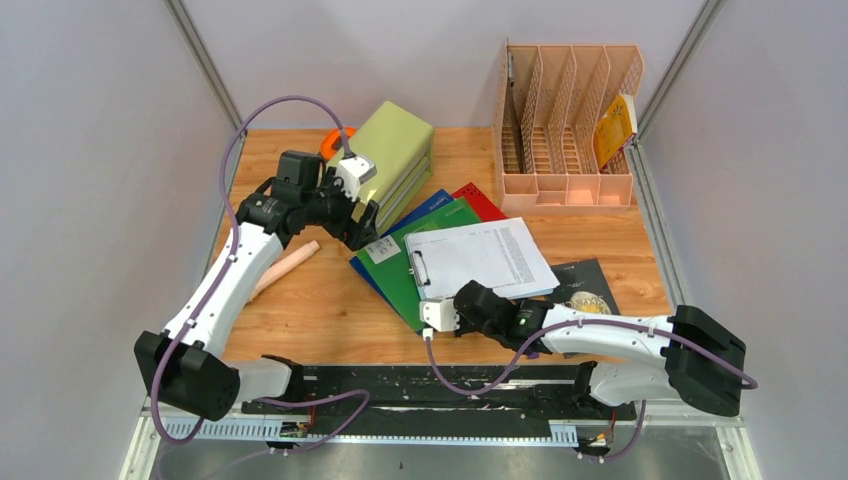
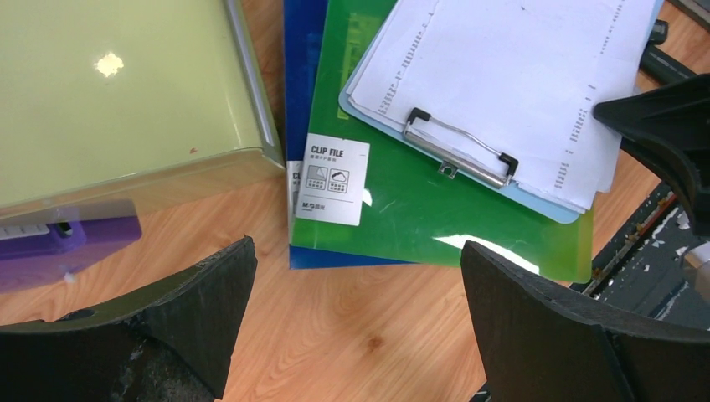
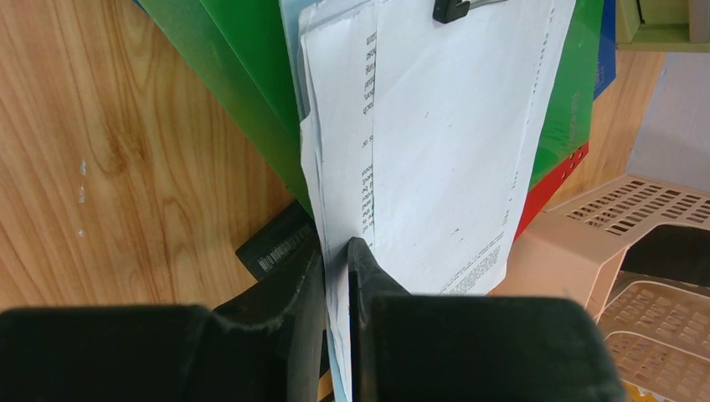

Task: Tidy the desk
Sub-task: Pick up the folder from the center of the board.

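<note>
The desk (image 1: pixel 330 300) is an orange-brown wooden top. A light-blue clipboard (image 1: pixel 490 255) with white printed sheets lies on a green folder (image 1: pixel 400 275), which rests on a blue folder (image 1: pixel 432 200) and a red folder (image 1: pixel 478 200). My right gripper (image 1: pixel 478 300) is shut on the clipboard's near edge. In the right wrist view its jaws (image 3: pixel 337 247) pinch the sheets and board (image 3: pixel 435 142). My left gripper (image 1: pixel 365 225) hangs open over the folders' left corner. The left wrist view shows it (image 2: pixel 358 247) above bare wood, holding nothing.
An olive-green drawer chest (image 1: pixel 395 150) stands at the back, with an orange object (image 1: pixel 335 140) behind it. A peach file rack (image 1: pixel 565 125) at the back right holds a yellow packet (image 1: pixel 615 130). A black book (image 1: pixel 590 285) lies under the clipboard. A pale stick (image 1: pixel 285 268) lies left.
</note>
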Controlling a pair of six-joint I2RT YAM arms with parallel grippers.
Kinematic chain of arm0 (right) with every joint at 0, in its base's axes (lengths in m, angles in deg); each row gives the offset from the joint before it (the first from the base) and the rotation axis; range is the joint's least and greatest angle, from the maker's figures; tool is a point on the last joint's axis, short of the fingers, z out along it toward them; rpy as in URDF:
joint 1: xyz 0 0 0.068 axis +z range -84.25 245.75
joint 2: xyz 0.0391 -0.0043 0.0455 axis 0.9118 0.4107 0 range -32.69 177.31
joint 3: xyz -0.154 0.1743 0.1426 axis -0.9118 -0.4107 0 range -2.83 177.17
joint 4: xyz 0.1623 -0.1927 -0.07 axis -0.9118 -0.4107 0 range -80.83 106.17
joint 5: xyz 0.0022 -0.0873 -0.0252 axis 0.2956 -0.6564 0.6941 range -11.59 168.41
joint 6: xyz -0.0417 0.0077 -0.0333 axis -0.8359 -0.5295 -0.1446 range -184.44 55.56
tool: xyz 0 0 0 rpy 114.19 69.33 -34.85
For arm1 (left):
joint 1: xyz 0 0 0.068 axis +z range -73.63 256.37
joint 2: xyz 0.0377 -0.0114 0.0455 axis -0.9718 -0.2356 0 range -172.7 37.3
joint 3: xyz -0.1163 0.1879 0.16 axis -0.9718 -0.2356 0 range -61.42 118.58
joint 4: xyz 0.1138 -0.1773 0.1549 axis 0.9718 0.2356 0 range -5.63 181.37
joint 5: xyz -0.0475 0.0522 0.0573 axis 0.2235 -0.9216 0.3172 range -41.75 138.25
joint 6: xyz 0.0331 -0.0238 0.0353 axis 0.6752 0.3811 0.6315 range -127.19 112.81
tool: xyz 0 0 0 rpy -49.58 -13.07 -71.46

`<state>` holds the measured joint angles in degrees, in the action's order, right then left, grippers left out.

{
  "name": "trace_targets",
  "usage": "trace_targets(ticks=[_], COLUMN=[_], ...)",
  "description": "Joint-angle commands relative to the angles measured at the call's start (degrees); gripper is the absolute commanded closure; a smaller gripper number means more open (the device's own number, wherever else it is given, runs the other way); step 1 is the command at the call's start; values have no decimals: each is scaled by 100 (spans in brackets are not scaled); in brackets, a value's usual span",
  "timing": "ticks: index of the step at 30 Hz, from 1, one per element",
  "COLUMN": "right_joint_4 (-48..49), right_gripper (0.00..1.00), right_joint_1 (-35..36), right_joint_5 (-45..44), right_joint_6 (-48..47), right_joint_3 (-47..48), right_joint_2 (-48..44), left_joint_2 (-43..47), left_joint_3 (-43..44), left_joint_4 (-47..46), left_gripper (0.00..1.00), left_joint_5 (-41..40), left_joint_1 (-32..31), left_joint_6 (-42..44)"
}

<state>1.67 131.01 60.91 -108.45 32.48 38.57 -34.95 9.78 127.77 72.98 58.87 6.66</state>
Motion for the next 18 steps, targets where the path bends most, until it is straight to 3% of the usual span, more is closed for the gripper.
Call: trace_targets(ticks=[1, 10, 13, 18], right_joint_4=[-123, -268, -274, -273], right_gripper=[88, 94, 100, 100], right_joint_1=[58, 58, 52, 17], right_joint_5=[314, 450, 457, 286], right_joint_6=[174, 279, 342, 443], right_joint_3=[231, 396, 476, 701], right_joint_2=[-148, -175, -201, -207], left_joint_2=[95, 50, 40, 32], left_joint_3=[76, 2, -17, -8], left_joint_4=[-222, -319, -350, -432], left_gripper=[0, 0, 0, 0], left_joint_5=[320, 357, 348, 423], left_joint_1=[-58, -104, -113, -114], left_joint_6=[176, 178, 193, 179])
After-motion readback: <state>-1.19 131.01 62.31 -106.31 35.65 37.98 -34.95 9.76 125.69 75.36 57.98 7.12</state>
